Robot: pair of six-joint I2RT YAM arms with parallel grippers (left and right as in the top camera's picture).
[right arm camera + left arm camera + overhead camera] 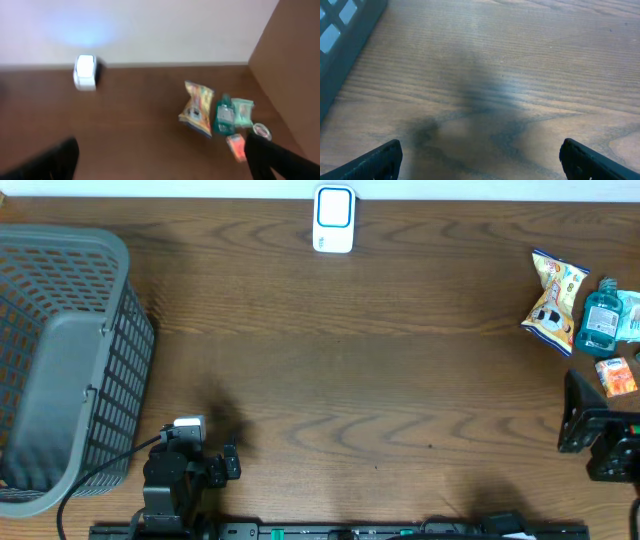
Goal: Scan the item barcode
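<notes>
A white barcode scanner [334, 218] stands at the far middle edge of the table, and the right wrist view shows the scanner [85, 72] too. The items lie in a cluster at the far right: a yellow snack bag [553, 302], a teal bottle [600, 320] and a small orange packet [617, 375]. My right gripper [578, 420] is just in front of them, open and empty, with the snack bag [197, 108] and orange packet [236, 146] ahead of it. My left gripper [232, 460] is at the near left, open over bare wood [480, 160].
A large grey plastic basket [130, 370] takes up the left side, and its wall [345, 35] is close to the left gripper. A mint packet [242, 111] and a small clear round thing [261, 131] lie among the items.
</notes>
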